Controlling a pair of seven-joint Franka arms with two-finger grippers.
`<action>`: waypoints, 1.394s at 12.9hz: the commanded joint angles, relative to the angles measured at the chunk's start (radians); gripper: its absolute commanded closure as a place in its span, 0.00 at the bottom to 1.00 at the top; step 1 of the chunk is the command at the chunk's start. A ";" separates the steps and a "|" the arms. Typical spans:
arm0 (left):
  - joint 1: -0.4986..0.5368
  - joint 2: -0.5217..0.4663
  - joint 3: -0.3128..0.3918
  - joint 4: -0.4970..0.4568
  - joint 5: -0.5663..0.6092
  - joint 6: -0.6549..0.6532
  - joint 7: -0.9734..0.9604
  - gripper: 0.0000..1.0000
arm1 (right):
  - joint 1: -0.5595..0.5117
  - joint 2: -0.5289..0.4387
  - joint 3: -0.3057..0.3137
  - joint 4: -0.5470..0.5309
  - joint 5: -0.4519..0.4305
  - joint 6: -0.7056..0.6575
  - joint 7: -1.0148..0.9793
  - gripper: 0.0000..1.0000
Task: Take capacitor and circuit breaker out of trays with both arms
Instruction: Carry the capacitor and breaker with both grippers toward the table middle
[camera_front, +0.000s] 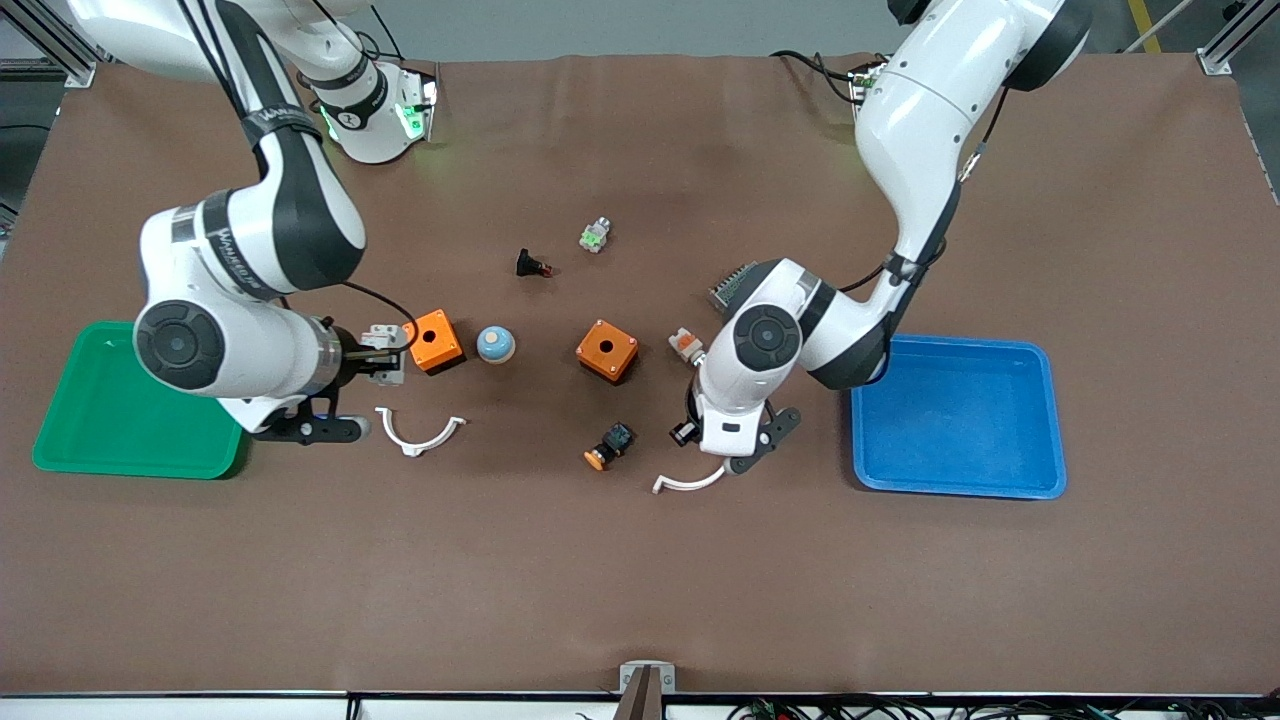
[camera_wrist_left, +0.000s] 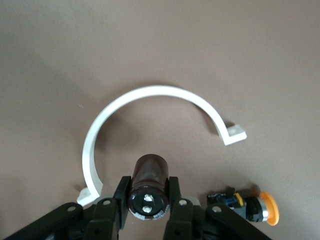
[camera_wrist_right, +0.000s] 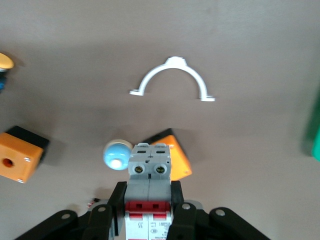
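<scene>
My left gripper (camera_front: 689, 432) is shut on the capacitor (camera_front: 683, 434), a small dark cylinder, low over the table beside a white curved clip (camera_front: 690, 483). In the left wrist view the capacitor (camera_wrist_left: 150, 172) sits between my black fingers (camera_wrist_left: 122, 192), silvery end toward the camera. My right gripper (camera_front: 386, 356) is shut on the breaker (camera_front: 384, 350), a grey-white block, beside an orange box (camera_front: 436, 340). In the right wrist view the breaker (camera_wrist_right: 150, 167) shows its red levers between the fingers (camera_wrist_right: 176, 195).
A green tray (camera_front: 130, 425) lies at the right arm's end and a blue tray (camera_front: 960, 420) at the left arm's end. Between them lie a second orange box (camera_front: 607, 350), a blue dome (camera_front: 495, 344), a white clip (camera_front: 420, 432), an orange-capped button (camera_front: 610, 447) and small parts.
</scene>
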 joint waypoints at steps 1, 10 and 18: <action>-0.037 0.045 0.012 0.040 0.008 0.010 -0.047 1.00 | 0.053 -0.013 -0.011 -0.082 0.040 0.104 0.073 0.77; -0.027 0.047 0.014 0.039 0.011 -0.001 -0.044 0.00 | 0.190 0.088 -0.011 -0.168 0.095 0.380 0.228 0.77; 0.197 -0.235 0.083 0.037 0.014 -0.300 0.369 0.00 | 0.200 0.183 -0.011 -0.167 0.095 0.489 0.229 0.76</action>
